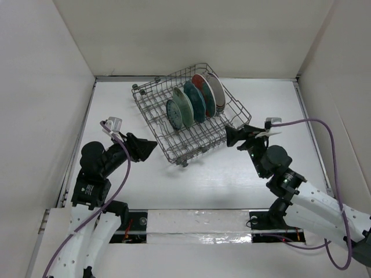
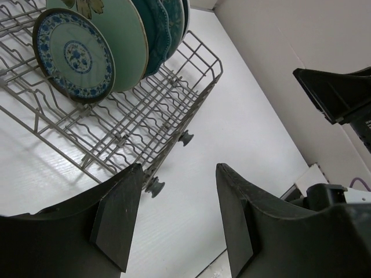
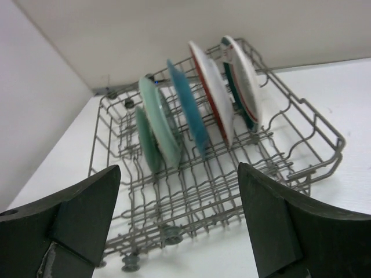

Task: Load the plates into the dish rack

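The grey wire dish rack (image 1: 149, 113) stands at the middle back of the table. Several plates stand upright in a row in its tines: a small teal ring-patterned one (image 1: 173, 114), a pale mint one (image 1: 184, 108), a dark teal one (image 1: 195, 101) and a red-rimmed one (image 1: 206, 94). My left gripper (image 1: 152, 146) is open and empty just left of the rack's near corner. My right gripper (image 1: 230, 136) is open and empty at the rack's right near side. The left wrist view shows the ring plate (image 2: 74, 55) and rack (image 2: 191, 110). The right wrist view shows the plates edge-on (image 3: 188, 110).
White walls close in the table on the left, back and right. The rack rests on small dark wheels (image 2: 154, 186). The right arm's cable (image 1: 313, 123) loops above the table at the right. The other gripper (image 2: 336, 92) shows across the rack.
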You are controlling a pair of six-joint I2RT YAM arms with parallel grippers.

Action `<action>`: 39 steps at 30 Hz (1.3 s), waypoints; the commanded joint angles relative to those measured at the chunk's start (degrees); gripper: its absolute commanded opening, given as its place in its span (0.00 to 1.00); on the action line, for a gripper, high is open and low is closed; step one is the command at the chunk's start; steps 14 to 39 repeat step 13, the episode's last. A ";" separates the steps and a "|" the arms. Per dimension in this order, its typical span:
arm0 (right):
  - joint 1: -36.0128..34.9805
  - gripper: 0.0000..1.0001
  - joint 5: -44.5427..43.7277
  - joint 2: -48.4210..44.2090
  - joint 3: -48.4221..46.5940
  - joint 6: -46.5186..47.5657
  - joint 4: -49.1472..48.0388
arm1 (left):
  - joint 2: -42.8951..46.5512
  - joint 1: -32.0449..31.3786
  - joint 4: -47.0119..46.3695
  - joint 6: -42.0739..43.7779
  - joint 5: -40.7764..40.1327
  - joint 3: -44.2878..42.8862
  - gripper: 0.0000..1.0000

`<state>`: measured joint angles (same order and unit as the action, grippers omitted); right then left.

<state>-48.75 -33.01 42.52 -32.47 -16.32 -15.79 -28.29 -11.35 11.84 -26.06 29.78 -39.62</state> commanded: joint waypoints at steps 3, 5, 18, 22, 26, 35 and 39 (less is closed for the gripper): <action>3.22 0.93 1.81 -1.04 4.86 -6.01 -6.79 | -1.68 0.28 -4.98 3.74 0.54 0.33 0.51; 3.22 0.95 1.38 -0.69 6.45 -6.88 -7.58 | -0.89 0.28 -5.33 4.26 0.54 0.77 0.51; 3.22 0.95 1.55 1.33 6.98 -8.55 -8.47 | 2.45 0.28 -7.70 5.32 0.54 2.35 0.50; 3.22 0.95 1.55 1.33 6.98 -8.55 -8.47 | 2.45 0.28 -7.70 5.32 0.54 2.35 0.50; 3.22 0.95 1.55 1.33 6.98 -8.55 -8.47 | 2.45 0.28 -7.70 5.32 0.54 2.35 0.50; 3.22 0.95 1.55 1.33 6.98 -8.55 -8.47 | 2.45 0.28 -7.70 5.32 0.54 2.35 0.50; 3.22 0.95 1.55 1.33 6.98 -8.55 -8.47 | 2.45 0.28 -7.70 5.32 0.54 2.35 0.50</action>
